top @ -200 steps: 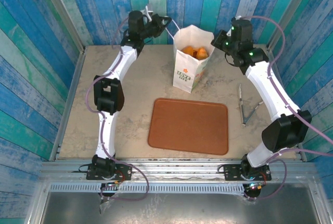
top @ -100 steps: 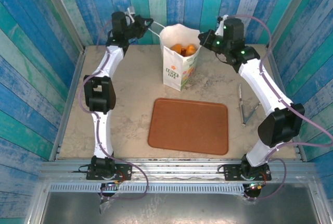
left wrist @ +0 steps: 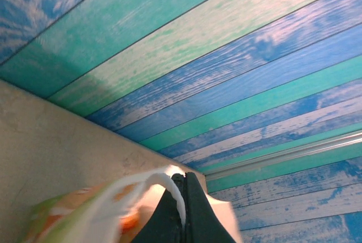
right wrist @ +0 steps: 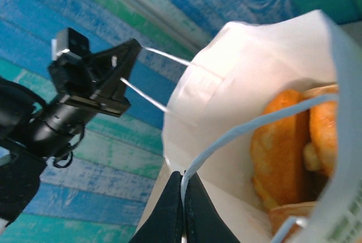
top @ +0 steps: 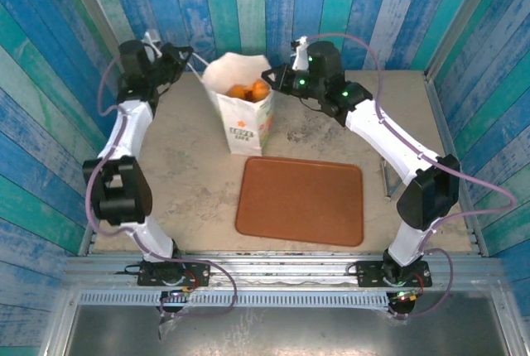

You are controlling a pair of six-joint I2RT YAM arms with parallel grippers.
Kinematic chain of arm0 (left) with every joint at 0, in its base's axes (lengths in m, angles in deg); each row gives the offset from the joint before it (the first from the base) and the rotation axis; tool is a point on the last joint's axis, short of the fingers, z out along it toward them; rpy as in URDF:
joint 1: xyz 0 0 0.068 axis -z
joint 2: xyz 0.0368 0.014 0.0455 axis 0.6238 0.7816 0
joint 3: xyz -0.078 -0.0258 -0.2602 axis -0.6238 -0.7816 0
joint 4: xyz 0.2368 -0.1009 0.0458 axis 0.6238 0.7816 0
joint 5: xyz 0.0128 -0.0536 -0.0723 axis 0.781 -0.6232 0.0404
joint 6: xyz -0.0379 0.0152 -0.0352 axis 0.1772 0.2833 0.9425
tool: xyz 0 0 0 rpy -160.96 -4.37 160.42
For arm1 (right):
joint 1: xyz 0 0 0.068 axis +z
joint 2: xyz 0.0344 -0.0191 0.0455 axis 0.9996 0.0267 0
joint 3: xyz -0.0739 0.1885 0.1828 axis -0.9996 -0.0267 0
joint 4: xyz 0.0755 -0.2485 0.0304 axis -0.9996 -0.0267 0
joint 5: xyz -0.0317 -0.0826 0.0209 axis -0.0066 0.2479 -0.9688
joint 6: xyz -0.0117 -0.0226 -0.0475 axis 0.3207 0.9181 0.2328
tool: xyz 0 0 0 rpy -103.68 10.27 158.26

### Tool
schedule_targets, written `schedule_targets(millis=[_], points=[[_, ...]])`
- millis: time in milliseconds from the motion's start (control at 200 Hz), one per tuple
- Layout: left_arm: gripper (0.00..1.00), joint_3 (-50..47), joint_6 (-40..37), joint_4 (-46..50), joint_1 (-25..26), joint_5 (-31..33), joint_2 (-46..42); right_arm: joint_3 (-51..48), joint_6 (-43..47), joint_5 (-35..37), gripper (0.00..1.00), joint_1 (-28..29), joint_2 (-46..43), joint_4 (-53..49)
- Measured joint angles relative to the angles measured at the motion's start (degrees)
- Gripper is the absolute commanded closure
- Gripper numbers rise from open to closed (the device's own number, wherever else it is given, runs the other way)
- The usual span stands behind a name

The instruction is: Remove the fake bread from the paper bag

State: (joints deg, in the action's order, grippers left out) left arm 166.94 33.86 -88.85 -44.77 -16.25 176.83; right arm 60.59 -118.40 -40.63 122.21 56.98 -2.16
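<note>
Your left claw (top: 186, 53) and right claw (top: 267, 75) each clench a thin cord handle (right wrist: 237, 135) of the white paper bag (top: 246, 128) at the table's (top: 190, 199) far edge — rounded golden bread (top: 249, 89) inside.

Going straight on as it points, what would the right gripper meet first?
Probably the paper bag: the right gripper, shut on its handle, points at the white inner wall. Depth is unclear.
</note>
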Motion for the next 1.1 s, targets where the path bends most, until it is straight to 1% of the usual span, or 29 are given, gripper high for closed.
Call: schedule_targets(millis=[85, 190, 336, 431, 511, 696, 917, 1047, 1102], points=[[1.00, -3.6, -0.4, 0.1, -2.2, 0.1, -5.9, 0.0, -0.6, -0.3, 1.00, 2.3, 0.2, 0.7], [1.00, -6.4, -1.4, 1.0, -4.8, 1.1, -10.6, 0.0, -1.2, -1.1, 1.00, 4.7, 1.0, 1.4], [1.00, -7.1, -3.5, 4.9, -7.0, 2.5, -13.3, 0.0, -2.0, -2.8, 1.00, 6.8, 1.8, 3.0], [1.00, -7.7, -4.7, 6.6, -7.4, 2.6, -14.3, 0.0, -2.4, -3.7, 1.00, 7.1, 1.9, 3.5], [1.00, -10.3, -6.3, 8.3, -7.4, 3.0, -16.6, 0.0, -2.7, -4.6, 0.99, 7.4, 1.9, 3.8], [0.92, -13.8, -12.4, 16.7, -7.5, 5.7, -22.2, -2.2, -3.4, -6.7, 0.99, 7.5, 1.4, 5.2], [0.70, -13.1, -22.8, 29.7, -7.5, 10.1, -25.3, -5.0, -3.7, -7.6, 0.99, 7.8, 0.0, 6.0], [0.68, -11.1, -27.5, 35.7, -7.5, 11.4, -25.3, -5.0, -3.8, -8.1, 0.98, 7.9, -0.5, 6.4], [0.68, -10.0, -28.9, 37.6, -7.5, 12.0, -25.3, -5.0, -3.8, -8.1, 0.94, 7.9, -0.7, 6.3]])
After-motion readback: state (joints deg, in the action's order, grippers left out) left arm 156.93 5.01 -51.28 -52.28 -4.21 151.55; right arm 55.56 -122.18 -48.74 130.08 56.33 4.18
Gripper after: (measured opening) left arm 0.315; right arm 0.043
